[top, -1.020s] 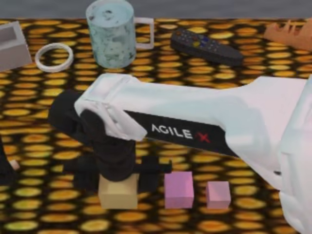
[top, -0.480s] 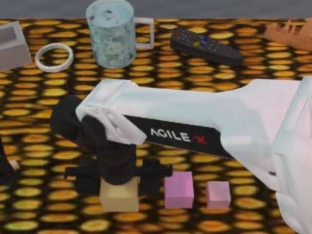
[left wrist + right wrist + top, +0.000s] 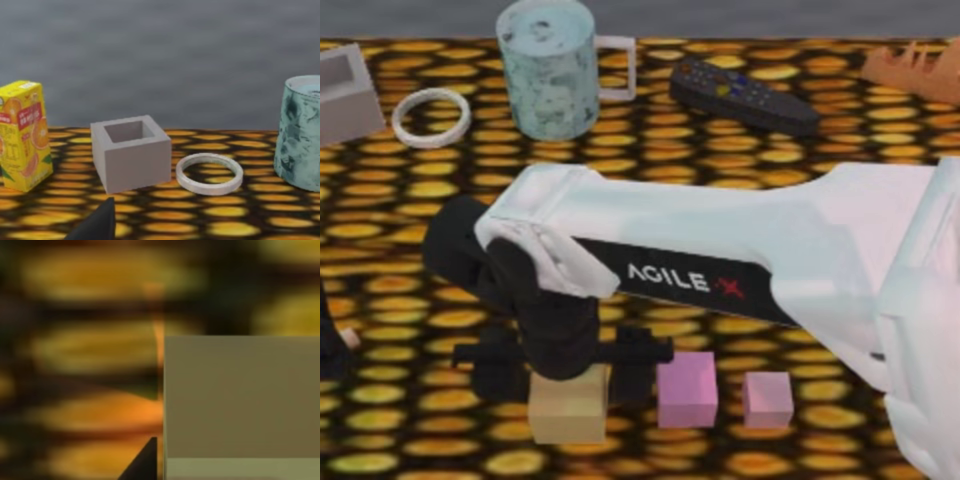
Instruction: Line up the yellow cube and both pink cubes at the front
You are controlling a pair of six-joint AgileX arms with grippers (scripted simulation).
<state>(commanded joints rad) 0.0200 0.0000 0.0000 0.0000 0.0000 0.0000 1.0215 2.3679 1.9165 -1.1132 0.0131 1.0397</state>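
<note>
Since a second ago my right gripper [image 3: 568, 362] has shifted slightly right and down the top view, and the yellow cube [image 3: 568, 412] under it has moved likewise. Its fingers straddle the cube, though I cannot tell whether they clamp it. At the table's front, the brighter pink cube [image 3: 687, 389] and smaller pink cube [image 3: 767, 398] sit to its right. My left arm stays parked at the left edge.
</note>
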